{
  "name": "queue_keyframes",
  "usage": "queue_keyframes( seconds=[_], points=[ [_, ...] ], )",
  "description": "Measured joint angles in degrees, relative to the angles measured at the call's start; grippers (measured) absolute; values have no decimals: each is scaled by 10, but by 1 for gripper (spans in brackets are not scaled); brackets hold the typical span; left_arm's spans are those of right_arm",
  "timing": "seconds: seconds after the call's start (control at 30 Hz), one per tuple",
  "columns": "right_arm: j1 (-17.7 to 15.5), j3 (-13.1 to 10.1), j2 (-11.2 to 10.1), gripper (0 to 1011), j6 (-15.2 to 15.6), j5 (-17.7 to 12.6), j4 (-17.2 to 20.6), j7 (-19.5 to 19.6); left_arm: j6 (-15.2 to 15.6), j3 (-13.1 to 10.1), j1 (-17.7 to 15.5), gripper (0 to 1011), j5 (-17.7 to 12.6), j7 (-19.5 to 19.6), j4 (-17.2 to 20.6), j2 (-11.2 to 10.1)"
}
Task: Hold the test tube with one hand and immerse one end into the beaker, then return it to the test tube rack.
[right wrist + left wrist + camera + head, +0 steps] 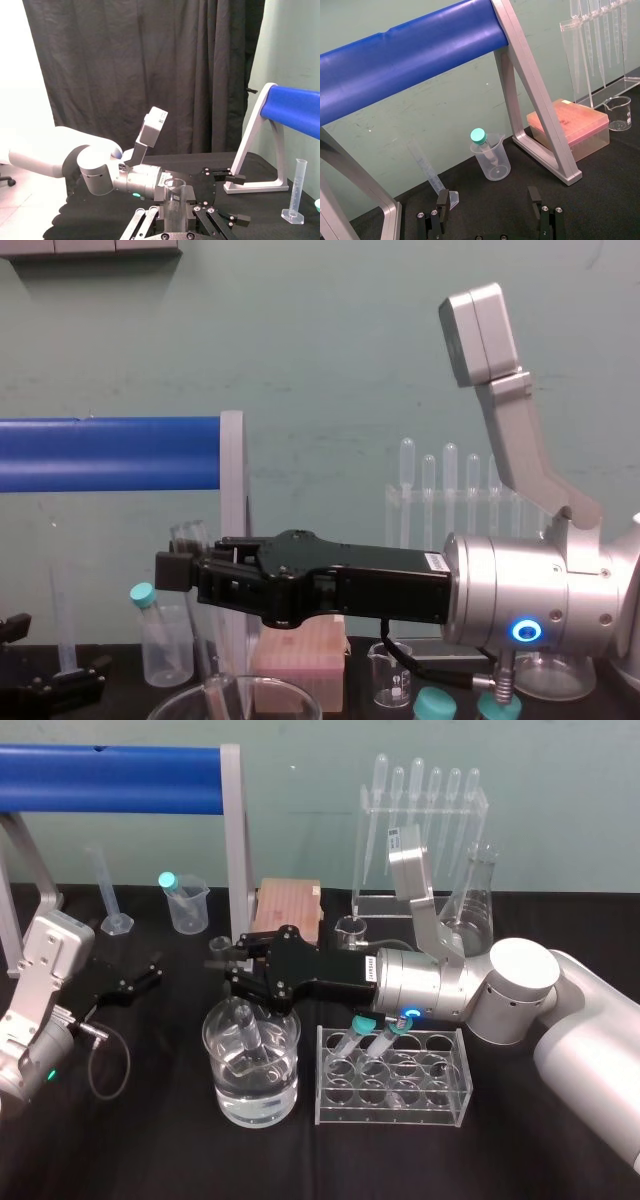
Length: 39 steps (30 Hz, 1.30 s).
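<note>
My right gripper (238,978) reaches in from the right and is shut on the test tube (245,1026), a slim clear glass tube. The tube stands nearly upright, and its lower end dips into the water in the wide beaker (214,1038). In the right wrist view the test tube (175,199) sits between the two fingers, its flared rim on top. The chest view has the tube's rim (188,536) sticking up above the right gripper (182,570). The clear test tube rack (440,1098) stands just right of the beaker. My left gripper (489,199) rests open at the far left.
Two teal-capped tubes (372,1032) lean in the rack. At the back stand a small beaker with a capped tube (187,904), a graduated cylinder (110,892), a pink box (290,906), a pipette stand (420,830) and a flask (472,908). A blue bar frame (110,766) spans the back left.
</note>
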State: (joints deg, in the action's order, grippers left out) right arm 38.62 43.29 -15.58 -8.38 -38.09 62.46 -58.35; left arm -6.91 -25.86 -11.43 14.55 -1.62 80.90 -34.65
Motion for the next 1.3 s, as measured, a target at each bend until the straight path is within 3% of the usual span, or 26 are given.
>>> queue_keyframes(
  seconds=[1.3],
  points=[
    [0,0,0,226,0,0,0,0,0,0,0,1000,0,0,0,0]
  ],
)
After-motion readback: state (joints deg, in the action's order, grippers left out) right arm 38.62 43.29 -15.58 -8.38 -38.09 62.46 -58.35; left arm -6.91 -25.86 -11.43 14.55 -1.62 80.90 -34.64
